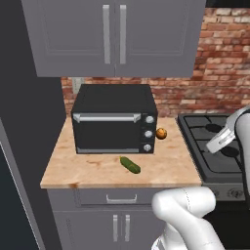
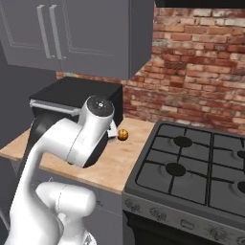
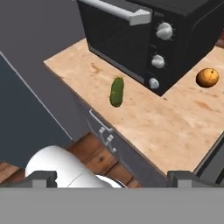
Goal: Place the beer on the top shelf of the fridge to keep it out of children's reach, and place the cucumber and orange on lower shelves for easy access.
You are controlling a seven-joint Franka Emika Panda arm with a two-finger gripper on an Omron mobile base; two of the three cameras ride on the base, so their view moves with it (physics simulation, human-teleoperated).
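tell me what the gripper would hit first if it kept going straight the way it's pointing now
Probably the wooden countertop. The open gripper looks down along its line at the counter's front edge, just in front of the cucumber. Depth is hard to judge, so the cucumber could be clipped.

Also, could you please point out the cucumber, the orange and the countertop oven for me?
cucumber [image 1: 130, 165]: left base view, middle of its body.
orange [image 3: 207, 78]: hand view, centre of the fruit.
countertop oven [image 1: 108, 132]: left base view, glass door.

Cucumber [image 1: 130, 165] lies flat on counter [image 1: 166, 168] — orange [image 1: 161, 133] beside oven [image 1: 113, 118].
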